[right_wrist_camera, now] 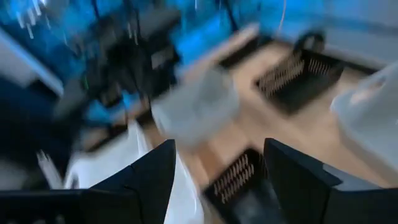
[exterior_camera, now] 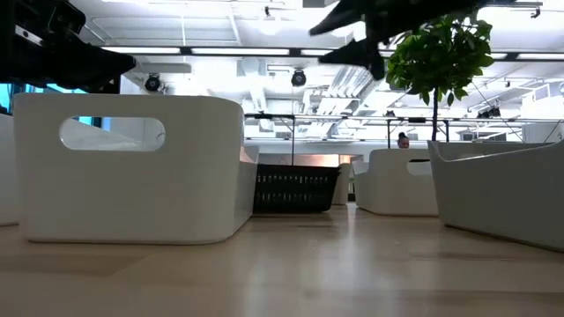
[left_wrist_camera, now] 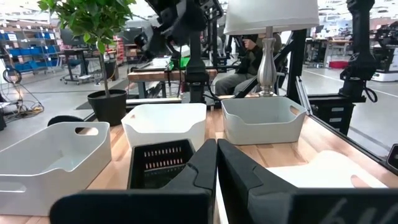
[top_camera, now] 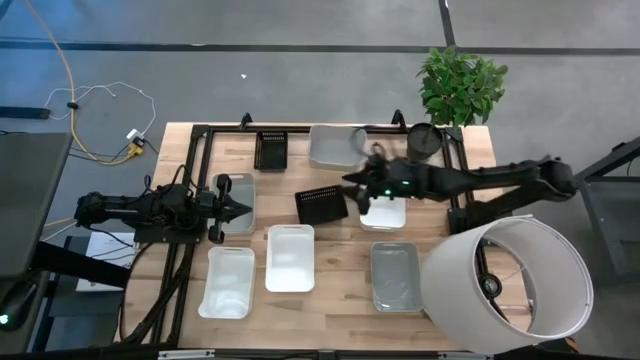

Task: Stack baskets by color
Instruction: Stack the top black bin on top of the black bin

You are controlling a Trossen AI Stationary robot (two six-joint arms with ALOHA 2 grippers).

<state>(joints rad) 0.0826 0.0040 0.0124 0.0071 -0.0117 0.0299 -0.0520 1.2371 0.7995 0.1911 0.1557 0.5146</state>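
Several baskets stand on their bases on the wooden table (top_camera: 330, 310). Two black ones show: one in the middle (top_camera: 321, 205) and one at the far edge (top_camera: 272, 148). A translucent grey basket (top_camera: 336, 145) stands at the far edge and another (top_camera: 396, 275) near the front. Two white baskets (top_camera: 290, 257) (top_camera: 228, 280) stand front left, and a third (top_camera: 388, 213) lies below my right arm. My right gripper (top_camera: 352, 190) hangs open above the table beside the middle black basket, with nothing between its fingers (right_wrist_camera: 155, 177). My left gripper (top_camera: 246, 207) is shut and level over a grey basket (top_camera: 238, 190) at the left.
A big white lampshade (top_camera: 510, 275) fills the front right corner. A round black pot (top_camera: 425, 140) and a green plant (top_camera: 460, 85) stand at the far right. A black frame (top_camera: 200, 140) runs along the table's left and far sides.
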